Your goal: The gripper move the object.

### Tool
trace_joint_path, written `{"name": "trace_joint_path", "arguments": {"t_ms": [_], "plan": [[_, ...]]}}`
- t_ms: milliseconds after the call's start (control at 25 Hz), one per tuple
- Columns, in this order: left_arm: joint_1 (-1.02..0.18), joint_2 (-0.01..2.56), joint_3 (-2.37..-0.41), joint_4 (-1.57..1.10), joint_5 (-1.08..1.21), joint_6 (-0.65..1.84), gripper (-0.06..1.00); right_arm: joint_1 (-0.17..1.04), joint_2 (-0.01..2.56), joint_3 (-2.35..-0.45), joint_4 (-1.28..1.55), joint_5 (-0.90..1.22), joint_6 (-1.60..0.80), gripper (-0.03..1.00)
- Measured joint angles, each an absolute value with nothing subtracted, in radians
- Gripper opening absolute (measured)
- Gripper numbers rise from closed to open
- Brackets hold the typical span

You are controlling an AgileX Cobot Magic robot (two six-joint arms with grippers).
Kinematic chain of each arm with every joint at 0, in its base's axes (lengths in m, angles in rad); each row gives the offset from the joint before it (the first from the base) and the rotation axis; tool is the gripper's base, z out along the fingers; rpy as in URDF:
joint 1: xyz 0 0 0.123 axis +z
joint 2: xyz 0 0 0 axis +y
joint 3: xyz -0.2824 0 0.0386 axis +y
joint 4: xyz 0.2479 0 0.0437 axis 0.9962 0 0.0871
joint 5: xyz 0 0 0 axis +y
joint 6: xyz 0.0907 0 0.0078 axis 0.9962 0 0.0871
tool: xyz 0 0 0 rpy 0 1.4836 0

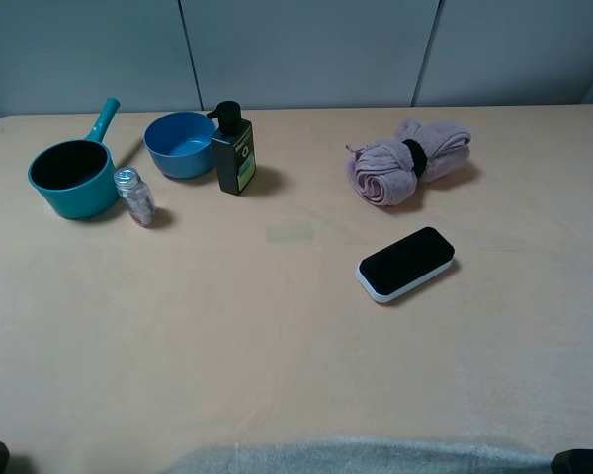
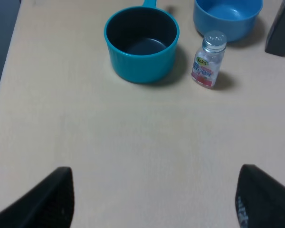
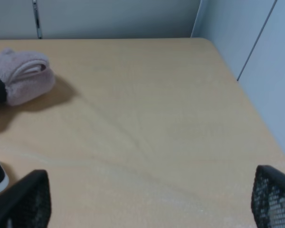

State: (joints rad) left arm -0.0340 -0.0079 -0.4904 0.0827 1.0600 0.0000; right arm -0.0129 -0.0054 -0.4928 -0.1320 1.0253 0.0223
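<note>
The object, a small clear glass jar with a ribbed silver cap and pale pink contents, stands upright on the table beside the teal saucepan. In the left wrist view the jar is well ahead of my left gripper, whose dark fingers stand wide apart with nothing between them. My right gripper is open too, over bare table near the right edge, holding nothing. In the exterior high view only dark corners of the arms show at the bottom edge.
A blue bowl and a black pump bottle with a green label stand just right of the jar. A rolled pink towel lies at the back right. A black-and-white eraser-like block lies in the middle right.
</note>
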Motion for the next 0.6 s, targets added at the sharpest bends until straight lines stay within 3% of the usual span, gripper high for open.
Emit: {"name": "trace_joint_path", "arguments": {"t_ms": [600], "plan": [[-0.034, -0.008, -0.49, 0.083, 1.06, 0.0, 0.77, -0.013, -0.005, -0.493, -0.132, 1.025, 0.022, 0.64]]}}
